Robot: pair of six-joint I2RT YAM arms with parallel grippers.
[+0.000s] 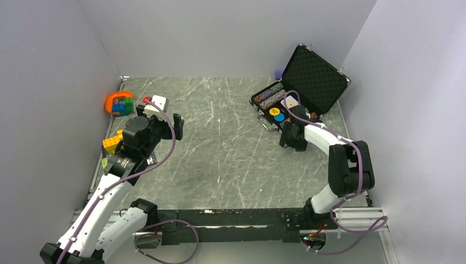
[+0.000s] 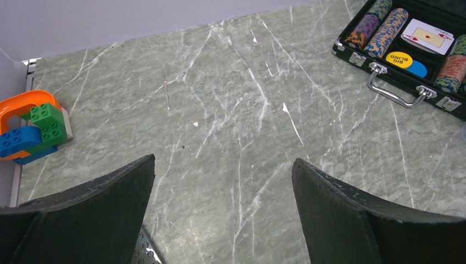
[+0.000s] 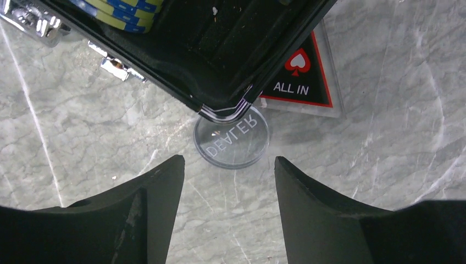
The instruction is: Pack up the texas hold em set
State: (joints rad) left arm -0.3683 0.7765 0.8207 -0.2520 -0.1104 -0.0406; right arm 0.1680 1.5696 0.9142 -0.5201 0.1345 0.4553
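The black briefcase (image 1: 262, 104) lies open at the back right, its foam lid (image 1: 317, 77) raised. In it are chip stacks (image 1: 272, 92), a card deck (image 1: 289, 102), a yellow disc (image 1: 274, 111) and a blue disc (image 1: 279, 117). The left wrist view shows the case (image 2: 393, 77) with its silver handle (image 2: 395, 94). My right gripper (image 1: 289, 138) (image 3: 229, 162) is open and empty over the case's near corner (image 3: 220, 82). A clear DEALER button (image 3: 232, 137) and a black ALL IN triangle (image 3: 299, 77) lie on the table beside that corner. My left gripper (image 1: 170, 127) (image 2: 222, 170) is open and empty at the left.
An orange ring with coloured blocks (image 1: 119, 103) (image 2: 33, 124) sits at the far left wall. A red block (image 1: 156, 103) and a yellow block (image 1: 112, 142) lie near the left arm. A purple thing (image 1: 278, 73) shows behind the case. Walls enclose the table.
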